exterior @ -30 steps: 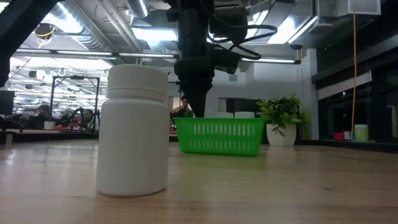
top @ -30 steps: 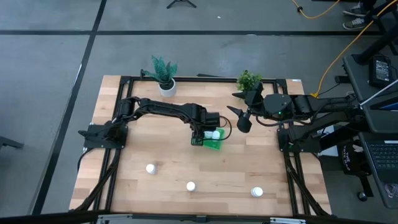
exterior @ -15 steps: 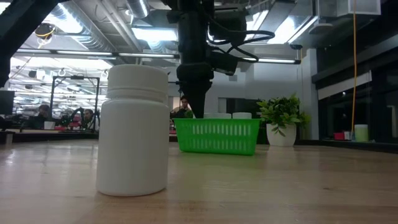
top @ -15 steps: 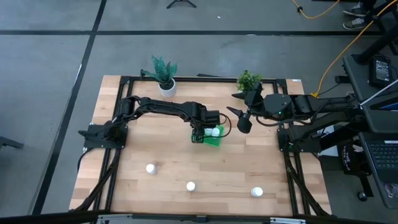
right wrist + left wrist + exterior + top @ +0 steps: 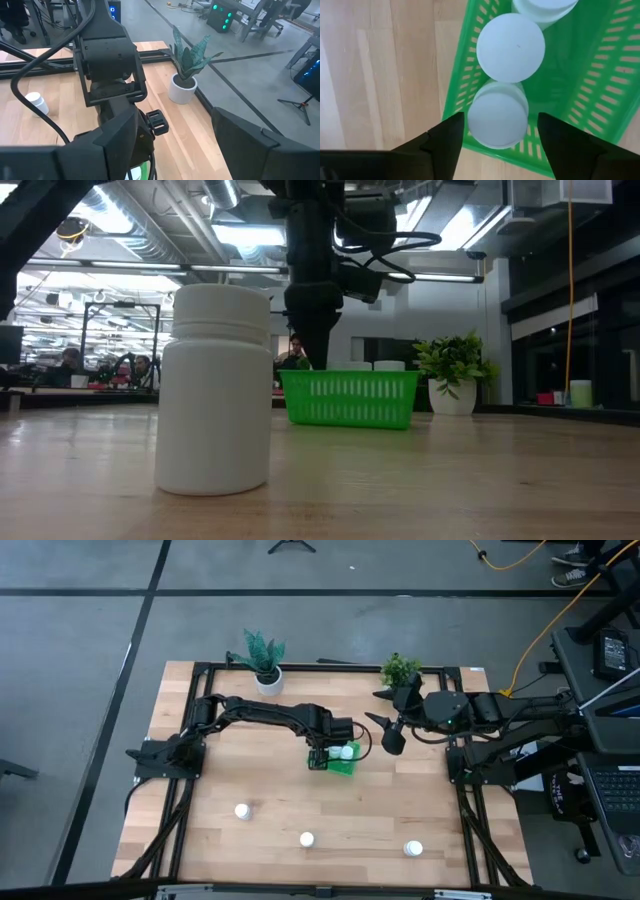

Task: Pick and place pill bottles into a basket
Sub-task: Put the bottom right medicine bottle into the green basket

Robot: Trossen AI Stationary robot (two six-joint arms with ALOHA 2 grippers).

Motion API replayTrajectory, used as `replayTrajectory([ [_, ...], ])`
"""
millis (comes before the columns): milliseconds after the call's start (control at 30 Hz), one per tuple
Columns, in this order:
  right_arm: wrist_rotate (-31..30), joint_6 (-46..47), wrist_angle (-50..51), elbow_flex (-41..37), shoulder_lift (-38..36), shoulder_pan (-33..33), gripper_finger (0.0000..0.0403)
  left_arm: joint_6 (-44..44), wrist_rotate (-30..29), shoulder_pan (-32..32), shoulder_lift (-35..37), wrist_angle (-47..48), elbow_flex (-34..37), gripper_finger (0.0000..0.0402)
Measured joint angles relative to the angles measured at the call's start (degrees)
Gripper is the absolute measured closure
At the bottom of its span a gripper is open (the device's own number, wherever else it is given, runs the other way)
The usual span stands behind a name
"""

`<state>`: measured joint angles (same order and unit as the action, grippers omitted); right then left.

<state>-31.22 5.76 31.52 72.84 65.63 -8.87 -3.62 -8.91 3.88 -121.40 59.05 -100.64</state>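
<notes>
Three bottles sit inside the basket [image 5: 600, 70], three wait well apart from it on the table [image 5: 260, 850], so I judge a drop just done. My left gripper [image 5: 496, 137] hangs wide open over the basket's end bottle [image 5: 498, 114], gripping nothing; next it must lift clear. My right gripper [image 5: 392, 738] waits beside the basket, apparently open.

The basket [image 5: 485, 75] is bright green with slotted, grid-like walls. The pill bottles [image 5: 510, 47] are plain white, caps included. The table [image 5: 270, 790] is pale striped wood.
</notes>
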Motion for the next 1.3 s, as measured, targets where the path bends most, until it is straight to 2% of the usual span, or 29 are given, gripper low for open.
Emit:
replayTrajectory([
  [367, 0.0, -0.1, 1.0, 0.0, 0.0, 0.0, 0.0147, -0.7, -0.7, 0.2, 2.4, 2.6, -0.2, 0.0104],
  [467, 0.0, -0.1, 1.1, 0.0, 0.0, 0.0, 0.0147, -0.7, -1.2, 0.4, 4.1, 4.2, -2.2, 0.0102],
  [567, 0.9, -0.1, 1.3, 0.0, 0.0, 0.0, 0.0147, -1.2, -2.8, 0.5, 5.9, 9.6, -6.9, 0.0102],
  [733, 11.1, 4.5, 6.3, 0.0, -0.2, -0.8, 0.0147, -0.4, -11.5, 0.5, 11.5, 20.2, -13.6, 0.0102],
  [833, 11.5, 8.6, 14.3, 1.1, -0.2, -5.7, 0.0147, 1.8, -19.1, 0.9, 17.7, 20.5, -13.2, 0.0102],
  [933, 11.7, 17.6, 20.5, 3.3, -0.2, -12.0, 0.0147, 7.6, -25.5, 2.5, 24.7, 20.7, -11.3, 0.0102],
  [1133, 10.0, 41.6, 30.3, 6.4, 1.9, -26.0, 0.0147, 19.1, -33.1, 5.6, 39.4, 20.5, -5.0, 0.0102],
  [1200, 11.2, 50.5, 35.4, 6.3, 5.0, -29.9, 0.0147, 21.2, -35.5, 6.2, 43.7, 20.5, -2.0, 0.0102],
  [1300, 16.2, 63.4, 42.3, 6.2, 11.1, -33.1, 0.0147, 23.4, -38.3, 6.9, 49.8, 20.0, 2.8, 0.0102],
])
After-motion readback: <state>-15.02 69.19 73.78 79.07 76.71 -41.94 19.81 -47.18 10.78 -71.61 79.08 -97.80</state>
